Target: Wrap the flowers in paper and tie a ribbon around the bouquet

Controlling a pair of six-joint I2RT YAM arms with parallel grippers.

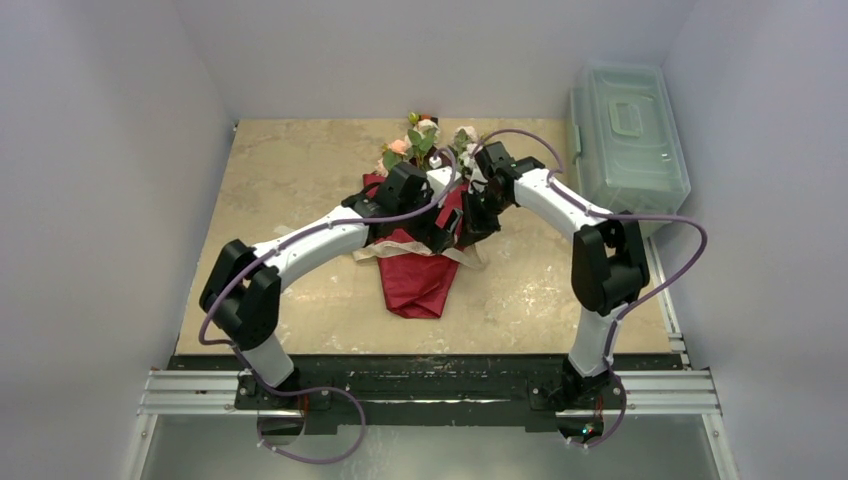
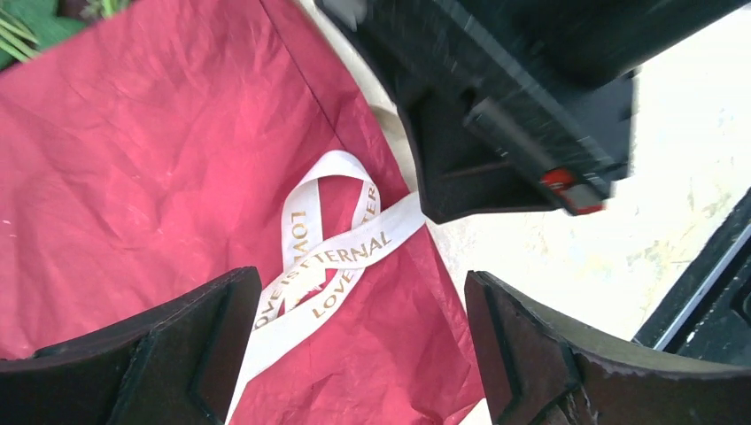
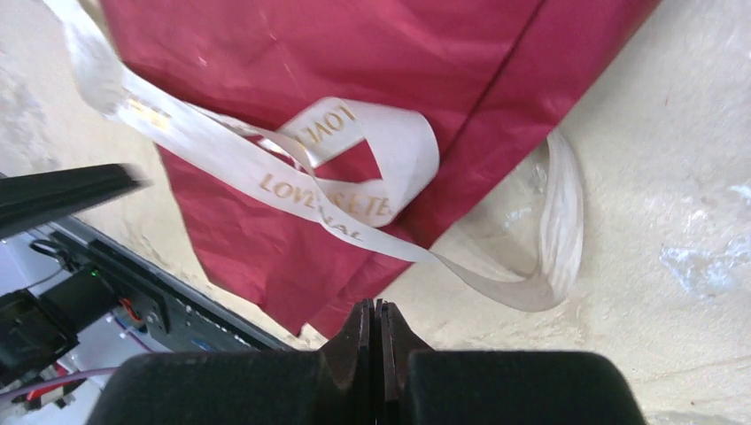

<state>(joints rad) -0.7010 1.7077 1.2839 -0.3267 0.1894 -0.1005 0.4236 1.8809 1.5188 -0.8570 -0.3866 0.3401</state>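
The bouquet lies on the table, a cone of red paper [image 1: 420, 282] with the flowers [image 1: 421, 140] at its far end. The cream ribbon [image 2: 336, 252], printed with gold letters, crosses itself in a loose loop on the paper [image 2: 133, 159]. My left gripper [image 2: 359, 288] hangs just above that crossing, open, with nothing between its fingers. My right gripper [image 3: 374, 310] is shut and empty, close over the paper's [image 3: 310, 53] edge. One end of the ribbon [image 3: 336, 195] curls onto the table beside it. In the top view both grippers [image 1: 440, 232] [image 1: 478, 225] meet over the cone's middle.
A clear plastic lidded box [image 1: 628, 135] stands at the back right on the table. A metal rail [image 1: 430, 392] runs along the near edge. Grey walls close in the left, right and far sides. The right gripper's black body [image 2: 514, 106] is close beside the left one.
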